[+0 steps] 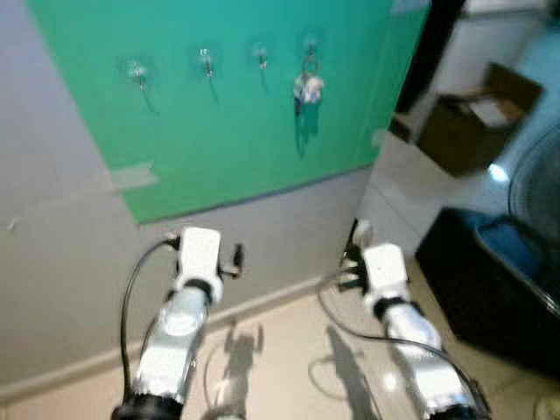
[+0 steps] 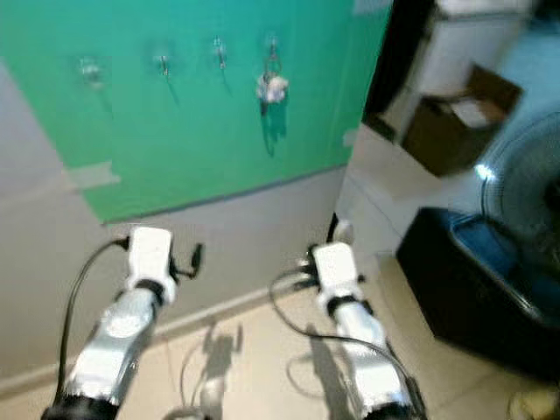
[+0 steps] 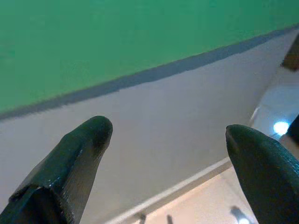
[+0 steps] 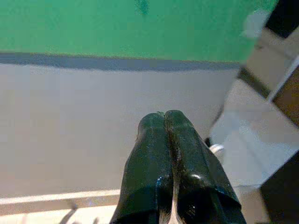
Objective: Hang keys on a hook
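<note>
Left eye view, keys [image 1: 308, 88] hanging vertically, hook [image 1: 310, 44]

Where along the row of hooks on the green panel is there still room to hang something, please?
Three hooks are bare: the leftmost hook, the second hook and the third hook, with plain green panel beneath them. The rightmost hook, nearest the panel's right edge, already carries the keys. Both the left gripper and right gripper are below the panel, by the grey wall.
</note>
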